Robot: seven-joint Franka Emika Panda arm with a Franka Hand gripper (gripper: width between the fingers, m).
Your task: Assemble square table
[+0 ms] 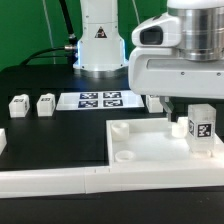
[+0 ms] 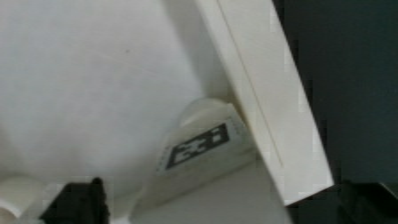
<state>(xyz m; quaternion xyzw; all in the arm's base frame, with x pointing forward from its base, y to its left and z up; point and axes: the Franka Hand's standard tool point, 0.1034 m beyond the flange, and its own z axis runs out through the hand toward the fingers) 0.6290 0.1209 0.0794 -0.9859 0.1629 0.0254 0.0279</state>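
Observation:
The white square table top (image 1: 150, 150) lies low in the exterior view, with round sockets at its left corners. My gripper (image 1: 198, 112) hangs over the top's right side, open by a white tagged leg block (image 1: 201, 126) that stands upright with its lower end at the top. In the wrist view the gripper (image 2: 222, 205) shows dark fingertips (image 2: 75, 200) either side of the leg (image 2: 199, 145), whose tag sits by the top's raised rim (image 2: 267, 90). Two more leg blocks (image 1: 18, 103) (image 1: 46, 103) lie at the exterior view's left.
The marker board (image 1: 100, 99) lies in front of the robot base (image 1: 98, 40). The long white barrier wall (image 1: 60, 182) runs along the near edge. A white piece (image 1: 2, 140) shows at the left edge, and another (image 1: 156, 101) shows partly behind the gripper.

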